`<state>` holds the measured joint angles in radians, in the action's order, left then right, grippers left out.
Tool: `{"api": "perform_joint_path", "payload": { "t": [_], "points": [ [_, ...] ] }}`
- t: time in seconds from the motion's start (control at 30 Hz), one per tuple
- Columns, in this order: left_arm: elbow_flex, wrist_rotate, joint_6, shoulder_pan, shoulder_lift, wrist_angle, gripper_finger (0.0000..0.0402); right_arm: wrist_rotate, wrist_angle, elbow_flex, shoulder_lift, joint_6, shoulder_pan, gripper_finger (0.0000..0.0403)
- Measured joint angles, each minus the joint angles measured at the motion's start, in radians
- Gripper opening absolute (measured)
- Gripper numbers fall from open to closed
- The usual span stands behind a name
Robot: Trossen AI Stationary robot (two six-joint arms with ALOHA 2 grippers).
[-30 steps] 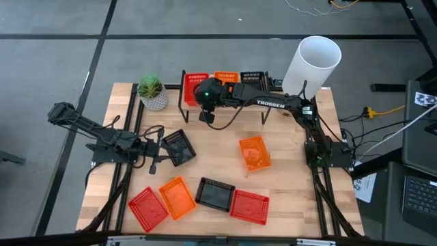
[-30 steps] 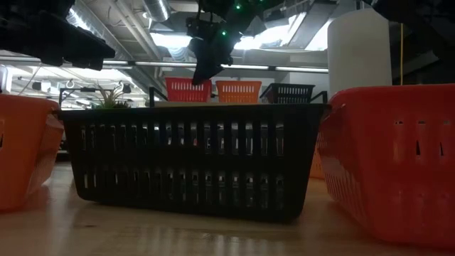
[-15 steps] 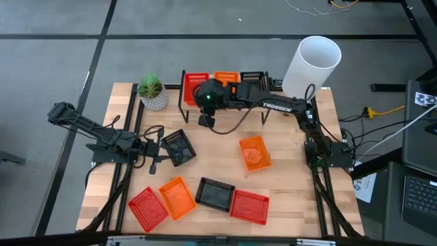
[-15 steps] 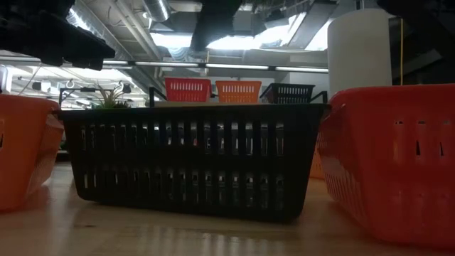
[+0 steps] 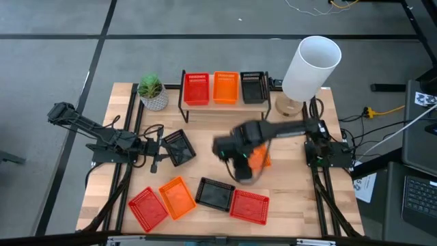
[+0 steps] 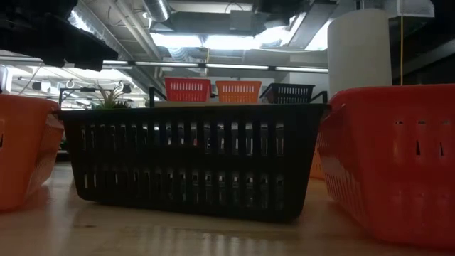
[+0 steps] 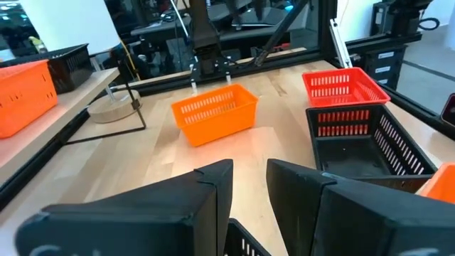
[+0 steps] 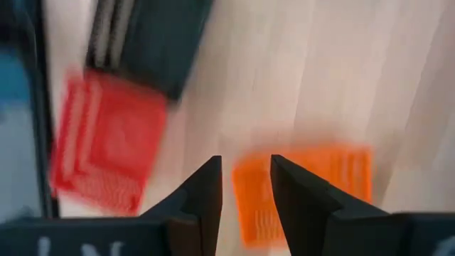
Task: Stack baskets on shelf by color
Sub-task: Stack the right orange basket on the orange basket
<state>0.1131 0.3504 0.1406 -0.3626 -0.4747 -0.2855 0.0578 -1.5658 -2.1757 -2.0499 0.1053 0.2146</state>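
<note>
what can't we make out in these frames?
- Right pincer: motion-blurred in the high view; the right wrist view is smeared too.
- Orange basket mid-table: partly covered by the right arm in the high view.
- Shelf: the black basket blocks its legs in the low view.
- Left pincer: contact with anything not visible.

A robotics lab or test workshop. The wooden surface [image 5: 287, 198] sits in a black metal frame on grey floor tiles [image 5: 61, 61], with two dark arms bolted at its edges. Loose cables [image 5: 382, 109] trail to a laptop [image 5: 418, 195] at the side. The low view looks up at an open industrial ceiling with bare ducts [image 6: 160, 14] and strip lights [image 6: 206, 40]; the left wrist view shows more framed benches [image 7: 234, 50] behind
</note>
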Motion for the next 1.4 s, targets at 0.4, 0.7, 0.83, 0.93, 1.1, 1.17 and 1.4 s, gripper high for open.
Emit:
{"api": "perform_joint_path", "payload": {
  "t": [0.4, 0.7, 0.83, 0.93, 1.1, 1.17, 1.4],
  "points": [
    [0.0, -0.004, -0.025, 0.0, 0.0, -0.025, 0.008, -0.059, 0.481, 0.773, 0.3, 0.153, 0.091, 0.0122],
    [0.0, -0.003, -0.029, 0.0, 0.0, -0.024, 0.008, -0.048, 0.749, 1.136, 0.478, 0.232, 0.092, 0.0122],
    [0.0, -0.001, -0.029, 0.0, 0.0, -0.023, 0.008, -0.047, 0.79, 1.209, 0.479, 0.234, 0.092, 0.0122],
    [0.0, 0.0, -0.029, 0.0, 0.0, -0.023, 0.008, -0.047, 0.865, 1.277, 0.474, 0.238, 0.092, 0.0122],
    [0.0, 0.0, -0.029, 0.0, 0.0, -0.022, 0.008, -0.048, 1.003, 1.344, 0.473, 0.324, 0.089, 0.0118],
    [0.0, 0.0, -0.029, 0.0, 0.0, -0.022, 0.008, -0.058, 1.016, 1.345, 0.473, 0.369, 0.089, 0.0102],
    [0.0, 0.002, -0.028, 0.0, 0.0, -0.022, 0.008, -0.058, 0.99, 1.256, 0.473, 0.325, 0.098, 0.0009]
  ]
}}
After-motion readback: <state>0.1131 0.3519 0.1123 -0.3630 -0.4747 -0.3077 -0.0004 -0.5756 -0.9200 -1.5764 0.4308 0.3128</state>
